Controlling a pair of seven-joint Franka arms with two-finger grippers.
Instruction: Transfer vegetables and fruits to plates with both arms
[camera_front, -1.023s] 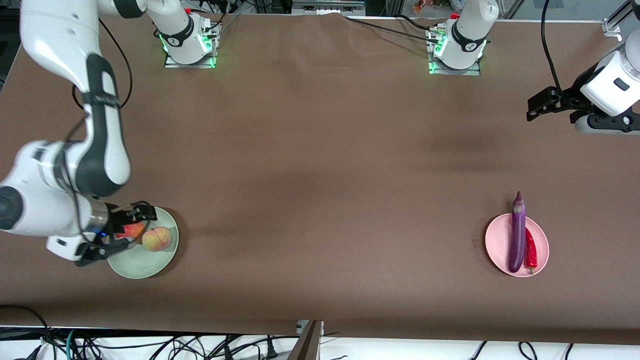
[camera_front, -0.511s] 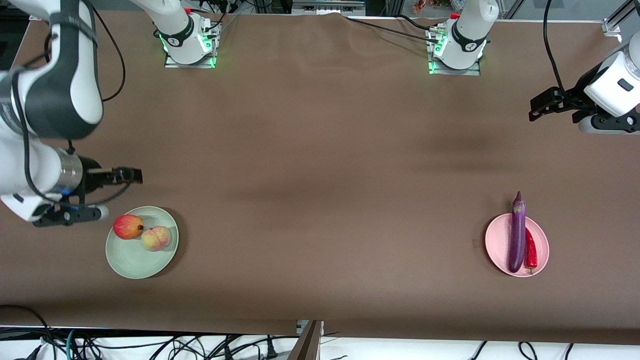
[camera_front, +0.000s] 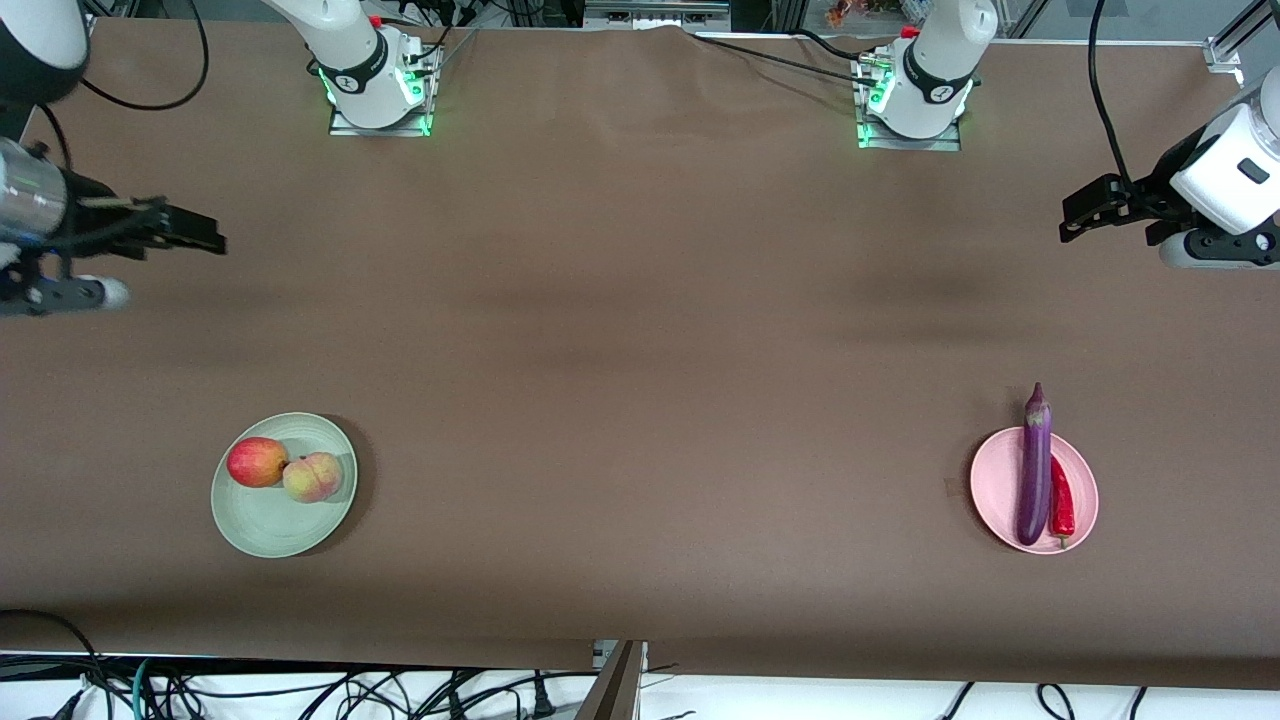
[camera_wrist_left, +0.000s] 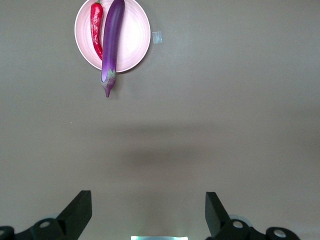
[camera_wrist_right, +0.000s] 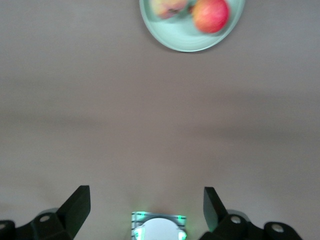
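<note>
Front view: both arms are hanging above bare table.
Right gripper (camera_front: 195, 232): fingers spread, empty.
Left gripper (camera_front: 1078, 212): spread, empty.
Green plate (camera_front: 270, 525): carrying apple (camera_front: 256, 461) touching peach (camera_front: 313, 477).
Pink plate (camera_front: 995, 490): carrying eggplant (camera_front: 1034, 470) beside chili (camera_front: 1061, 505).

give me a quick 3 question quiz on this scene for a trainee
1. True or false: the eggplant and the chili pepper lie on the pink plate.
2. Which fruit on the green plate lies nearer the right arm's end of the table? A) apple B) peach
3. Fill in: the left gripper and the right gripper are both ____ and hold nothing.

Key: 1 true. 2 A. 3 open.
</note>
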